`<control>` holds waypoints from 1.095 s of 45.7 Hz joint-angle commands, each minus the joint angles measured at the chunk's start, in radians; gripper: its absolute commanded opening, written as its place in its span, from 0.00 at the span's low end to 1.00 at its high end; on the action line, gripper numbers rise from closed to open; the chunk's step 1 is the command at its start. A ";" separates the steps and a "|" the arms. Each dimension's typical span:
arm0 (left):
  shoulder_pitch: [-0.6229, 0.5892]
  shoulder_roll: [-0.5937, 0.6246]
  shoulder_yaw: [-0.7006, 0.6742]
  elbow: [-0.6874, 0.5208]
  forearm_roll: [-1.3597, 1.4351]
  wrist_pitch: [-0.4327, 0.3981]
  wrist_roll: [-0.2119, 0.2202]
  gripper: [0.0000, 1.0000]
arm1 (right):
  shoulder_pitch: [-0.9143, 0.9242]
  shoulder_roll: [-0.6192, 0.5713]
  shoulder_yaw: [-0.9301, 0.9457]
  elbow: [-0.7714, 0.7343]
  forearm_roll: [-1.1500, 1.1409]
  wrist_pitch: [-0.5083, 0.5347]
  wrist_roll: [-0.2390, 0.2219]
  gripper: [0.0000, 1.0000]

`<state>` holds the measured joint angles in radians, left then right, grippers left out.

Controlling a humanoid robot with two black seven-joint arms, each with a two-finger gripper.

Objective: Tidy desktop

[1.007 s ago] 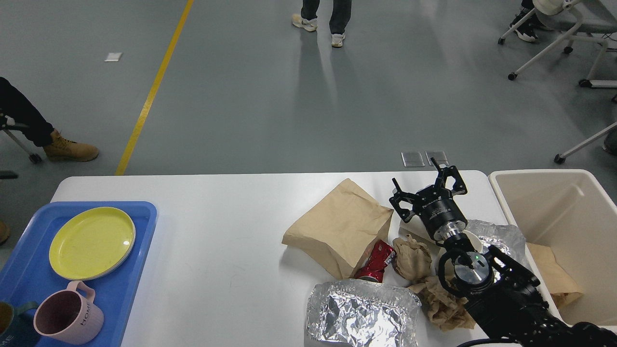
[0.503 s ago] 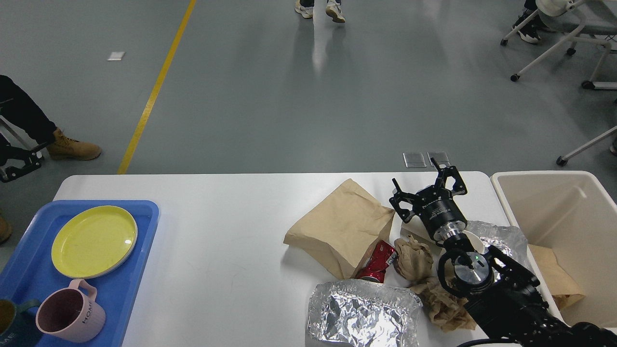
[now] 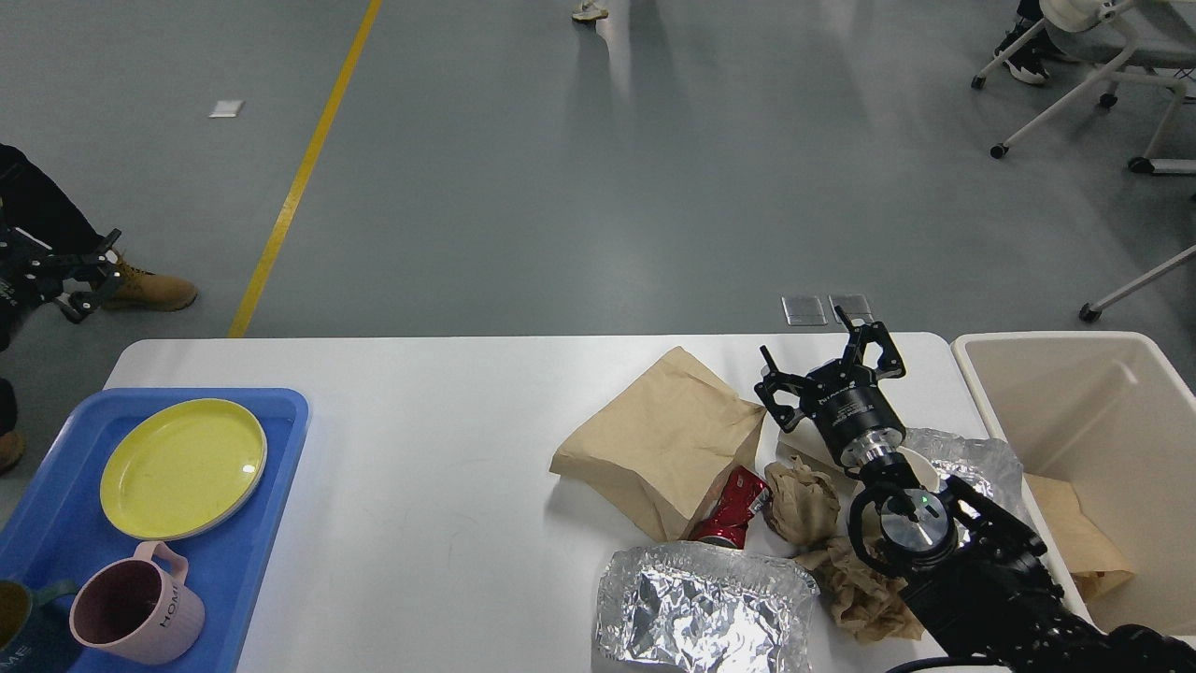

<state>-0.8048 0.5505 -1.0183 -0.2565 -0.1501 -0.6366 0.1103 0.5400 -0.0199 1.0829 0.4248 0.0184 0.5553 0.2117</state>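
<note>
Smooth white desktop [image 3: 448,467], crinkled foil tray [image 3: 701,608], creased paper bag [image 3: 659,435], right gripper [image 3: 827,365] fingers apart

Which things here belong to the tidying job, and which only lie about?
Job:
desktop
brown paper bag
crushed red can
crumpled paper
foil tray
beige bin
right hand, open

Lying about:
blue tray
yellow plate
pink mug

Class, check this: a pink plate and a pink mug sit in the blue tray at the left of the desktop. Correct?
Not quite. The head view shows the plate is yellow, not pink. The pink mug does sit with it in the blue tray, at the left of the desktop.
</note>
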 commanded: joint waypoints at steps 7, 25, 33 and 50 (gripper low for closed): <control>-0.016 -0.198 -0.031 0.000 -0.023 0.098 -0.001 0.96 | 0.000 0.000 0.000 0.000 0.000 0.000 0.000 1.00; -0.004 -0.345 -0.186 0.002 -0.039 0.287 -0.017 0.96 | 0.000 0.000 0.000 0.000 0.000 0.000 0.000 1.00; 0.010 -0.408 -0.180 0.003 -0.034 0.295 -0.017 0.96 | 0.000 0.000 0.000 0.000 0.000 0.000 0.000 1.00; 0.035 -0.415 -0.154 -0.010 -0.029 0.275 -0.017 0.96 | 0.000 0.000 0.000 0.000 0.000 0.000 0.000 1.00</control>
<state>-0.7738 0.1397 -1.1785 -0.2577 -0.1812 -0.3564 0.0924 0.5400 -0.0200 1.0829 0.4248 0.0184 0.5553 0.2117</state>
